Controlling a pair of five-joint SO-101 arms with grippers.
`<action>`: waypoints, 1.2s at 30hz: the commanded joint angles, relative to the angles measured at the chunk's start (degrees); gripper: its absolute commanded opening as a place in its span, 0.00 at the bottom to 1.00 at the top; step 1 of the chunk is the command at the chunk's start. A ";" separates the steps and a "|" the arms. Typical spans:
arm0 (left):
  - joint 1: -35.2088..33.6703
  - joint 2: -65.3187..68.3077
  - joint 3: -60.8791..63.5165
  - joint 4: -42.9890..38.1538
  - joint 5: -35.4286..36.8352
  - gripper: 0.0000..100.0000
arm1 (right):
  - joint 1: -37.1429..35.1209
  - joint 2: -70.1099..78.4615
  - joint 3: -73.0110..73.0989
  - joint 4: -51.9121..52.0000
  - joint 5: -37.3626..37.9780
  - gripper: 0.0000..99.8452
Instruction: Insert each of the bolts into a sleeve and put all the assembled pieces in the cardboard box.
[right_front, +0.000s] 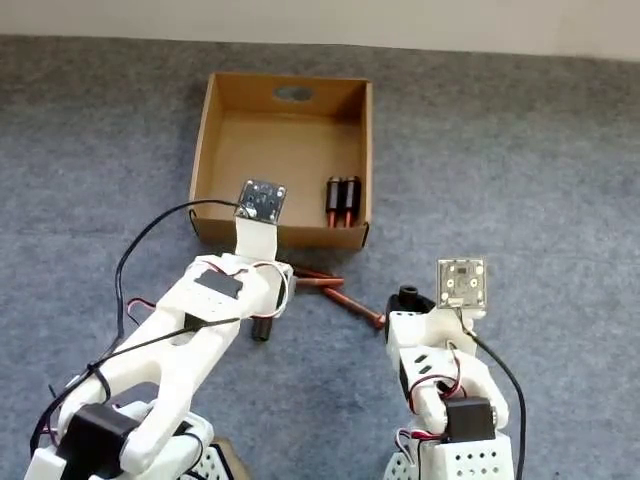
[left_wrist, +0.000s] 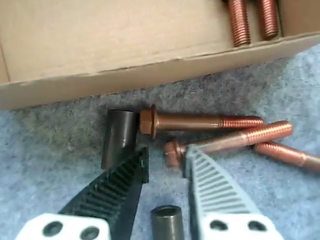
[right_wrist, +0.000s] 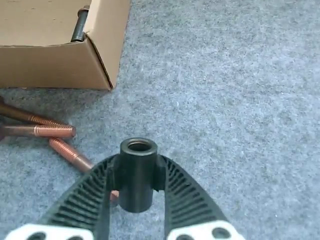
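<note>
Copper bolts (left_wrist: 200, 121) beside box wall (left_wrist: 150, 70), sleeve (right_wrist: 136, 172) seemingly upright in right jaws

My left arm (right_front: 170, 370) and right arm (right_front: 440, 350) are white shells trailing black cables (right_front: 125, 262) and red wires (right_front: 455, 385). Left hand (left_wrist: 165, 160): one black ribbed finger (left_wrist: 115, 190), one white finger (left_wrist: 215, 190); right hand (right_wrist: 136, 167): both black.
</note>
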 joint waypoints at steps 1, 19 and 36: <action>-0.40 -0.04 -0.22 0.00 0.18 0.07 | -0.31 -0.31 -0.22 0.13 -0.35 0.01; -0.48 -9.71 -2.24 11.52 -0.09 0.06 | -0.31 -0.31 -0.22 0.13 -0.35 0.01; 0.75 -13.23 1.45 10.29 31.03 0.20 | -0.31 -0.31 -0.22 0.13 -0.35 0.01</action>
